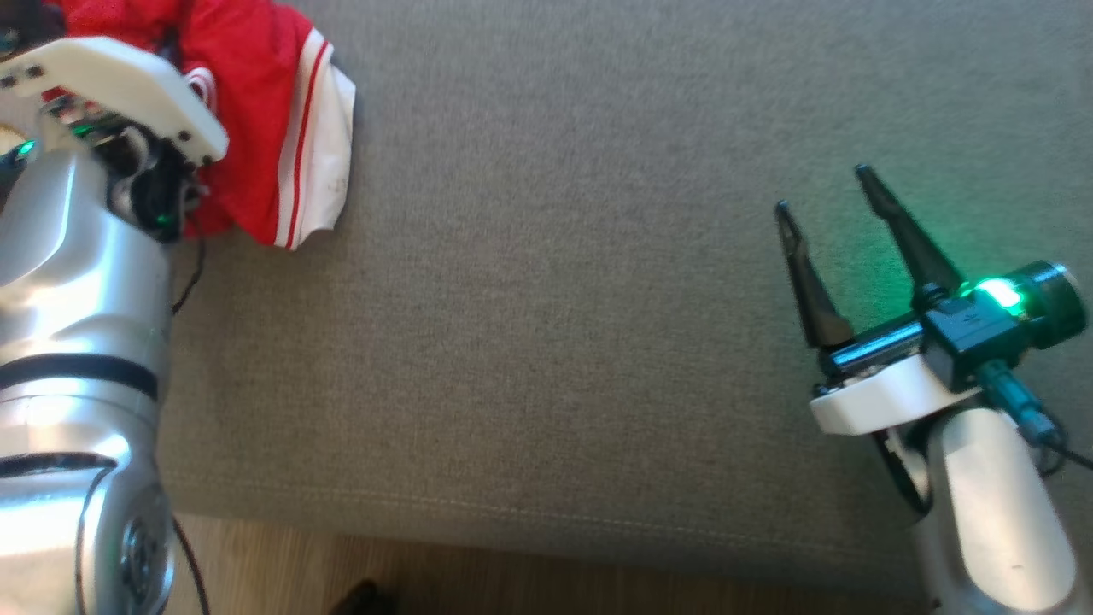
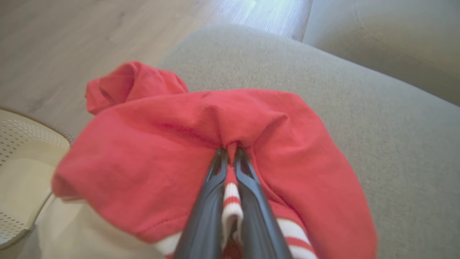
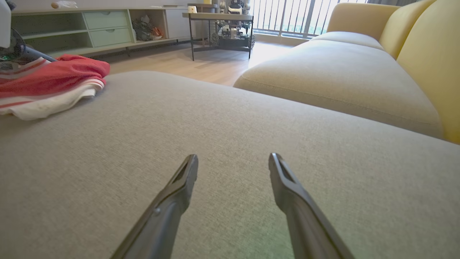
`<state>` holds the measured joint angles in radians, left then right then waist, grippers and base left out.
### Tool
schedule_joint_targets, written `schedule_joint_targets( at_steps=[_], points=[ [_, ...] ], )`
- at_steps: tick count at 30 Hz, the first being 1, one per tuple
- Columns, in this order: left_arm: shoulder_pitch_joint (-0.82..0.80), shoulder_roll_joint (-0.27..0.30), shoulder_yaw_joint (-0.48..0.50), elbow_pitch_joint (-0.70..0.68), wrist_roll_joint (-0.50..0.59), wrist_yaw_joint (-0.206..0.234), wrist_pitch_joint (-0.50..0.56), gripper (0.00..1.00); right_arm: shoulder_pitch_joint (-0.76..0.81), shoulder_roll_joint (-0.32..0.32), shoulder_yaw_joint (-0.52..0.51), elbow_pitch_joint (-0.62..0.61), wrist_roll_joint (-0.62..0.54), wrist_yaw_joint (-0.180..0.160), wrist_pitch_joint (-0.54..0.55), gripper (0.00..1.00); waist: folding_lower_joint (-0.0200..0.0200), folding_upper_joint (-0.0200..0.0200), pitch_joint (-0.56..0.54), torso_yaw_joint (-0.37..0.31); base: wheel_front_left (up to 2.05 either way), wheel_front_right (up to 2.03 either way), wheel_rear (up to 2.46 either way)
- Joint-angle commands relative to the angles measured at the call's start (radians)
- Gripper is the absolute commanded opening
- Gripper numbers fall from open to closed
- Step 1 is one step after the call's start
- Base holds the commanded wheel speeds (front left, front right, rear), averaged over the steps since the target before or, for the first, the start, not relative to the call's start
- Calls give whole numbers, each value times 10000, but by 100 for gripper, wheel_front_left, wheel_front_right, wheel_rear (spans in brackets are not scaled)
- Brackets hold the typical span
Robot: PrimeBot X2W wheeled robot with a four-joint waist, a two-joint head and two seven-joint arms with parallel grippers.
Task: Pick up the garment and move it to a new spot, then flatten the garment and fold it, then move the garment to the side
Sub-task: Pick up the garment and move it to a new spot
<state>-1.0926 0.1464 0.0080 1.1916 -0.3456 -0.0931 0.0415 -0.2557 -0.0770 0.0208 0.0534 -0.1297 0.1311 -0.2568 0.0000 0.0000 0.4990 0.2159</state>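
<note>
The garment point(image 1: 265, 111) is red with white bands and red stripes, bunched at the far left of the grey cushion point(image 1: 555, 299). In the left wrist view my left gripper point(image 2: 230, 149) is shut on a pinched fold of the garment point(image 2: 201, 133), its fingers point(image 2: 208, 205) pressed together with striped cloth between them. My left forearm covers part of the cloth in the head view. My right gripper point(image 1: 824, 188) stands open over bare cushion at the right, far from the cloth. In the right wrist view the garment point(image 3: 50, 82) lies at the far left, beyond my right gripper point(image 3: 233, 163).
A perforated cream basket point(image 2: 21, 172) sits beside the cushion's left end. The cushion's front edge point(image 1: 529, 530) drops to wood floor point(image 1: 427, 581). A yellow sofa point(image 3: 359, 68), a shelf unit point(image 3: 93, 28) and a small table point(image 3: 219, 21) stand beyond.
</note>
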Motion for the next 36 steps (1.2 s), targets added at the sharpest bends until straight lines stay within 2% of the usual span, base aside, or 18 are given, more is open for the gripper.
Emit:
schedule_joint_targets(
  at_steps=[1,6,12,20,22,23,29,33,36],
  points=[
    [-4,785,46,-332,40,-117,-460,0,154,198,420,-193,161,-4,-49,100,0,0,-649,-245,0,0,0],
    [171,913,-343,-662,146,-295,-1034,0,400,257,604,-11,492,-4,-49,100,0,0,-1836,-589,0,0,0],
    [367,860,-938,-1322,157,-364,-895,0,879,264,634,10,1162,-4,-49,100,0,0,-3076,-1078,0,0,0],
    [1396,1067,-2372,-4066,-416,-373,-33,0,1213,266,848,-195,1487,-4,-49,100,0,0,-4210,-2477,0,0,0],
    [1720,1170,-2583,-4914,-615,-374,379,0,1178,266,863,-269,1486,-4,-49,100,0,0,-4291,-2921,0,0,0],
    [2042,1257,-2747,-5762,-727,-374,848,0,1115,266,828,-372,1495,-4,-49,100,0,0,-4296,-3372,0,0,0],
    [2930,1268,-3115,-7982,-884,-170,2275,0,841,267,727,-786,1584,-4,-49,100,0,0,-3785,-4662,0,0,0],
    [3215,1275,-3370,-8697,-747,44,2753,0,636,267,712,-1044,1780,-4,-49,100,0,0,-3055,-5466,0,0,0],
    [3303,1138,-3556,-8530,-774,64,2919,0,525,267,737,-1139,1956,-4,-49,100,0,0,-2515,-5958,0,0,0]
  ],
)
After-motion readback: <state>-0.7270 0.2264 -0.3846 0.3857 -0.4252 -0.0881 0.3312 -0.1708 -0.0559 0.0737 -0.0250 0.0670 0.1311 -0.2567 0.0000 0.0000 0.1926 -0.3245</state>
